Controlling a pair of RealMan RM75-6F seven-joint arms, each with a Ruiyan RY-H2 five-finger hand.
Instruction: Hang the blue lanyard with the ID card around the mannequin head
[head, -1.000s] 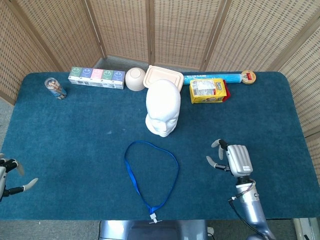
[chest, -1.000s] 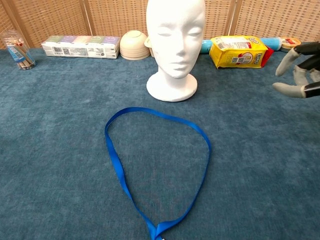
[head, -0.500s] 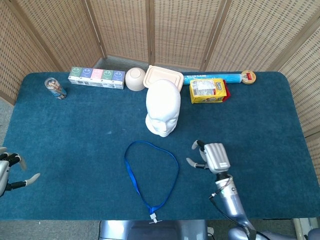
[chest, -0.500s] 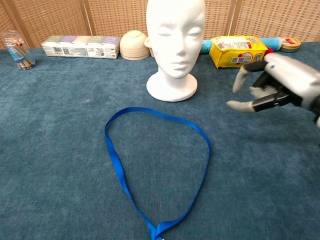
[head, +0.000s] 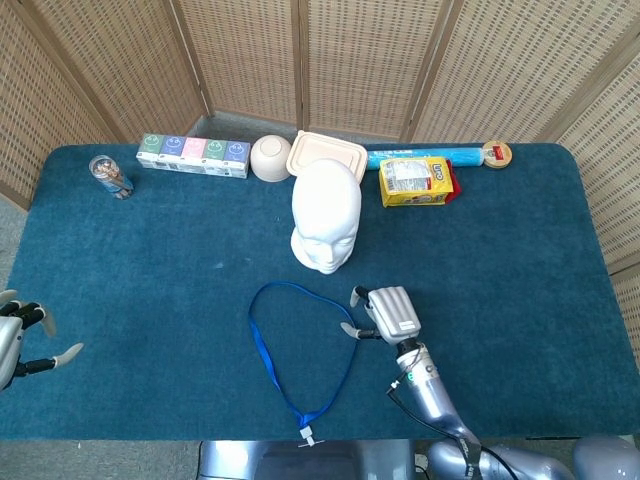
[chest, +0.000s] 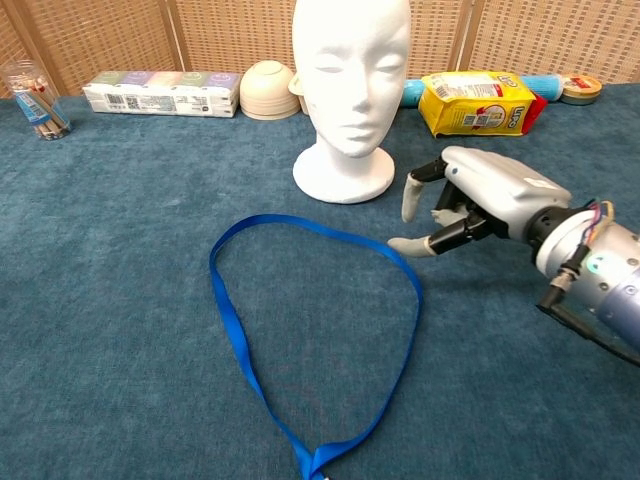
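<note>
The blue lanyard (chest: 318, 340) lies flat in an open loop on the blue table cloth (head: 150, 270), near the front edge, with its clip end (head: 309, 434) at the very near edge of the table. The mannequin head (head: 326, 215) stands upright just beyond the far side of the loop, apart from it, facing the near edge.

The right hand (chest: 470, 200) hovers just right of the loop's far-right curve, palm down, back of the hand up, forearm running off to the near right. Its fingers (chest: 412, 197) are spread and slightly bent, pointing left toward the strap, holding nothing; whether the fingertips touch the strap cannot be told. The left hand (head: 15, 337) shows at the left edge of the head view, well away from the lanyard, fingers apart and empty.

Along the far edge sit a row of small boxes (head: 194, 155), a bowl (head: 270, 157), a lidded container (head: 326, 152), a yellow packet (head: 414, 181) and a glass of sticks (head: 109, 176)
</note>
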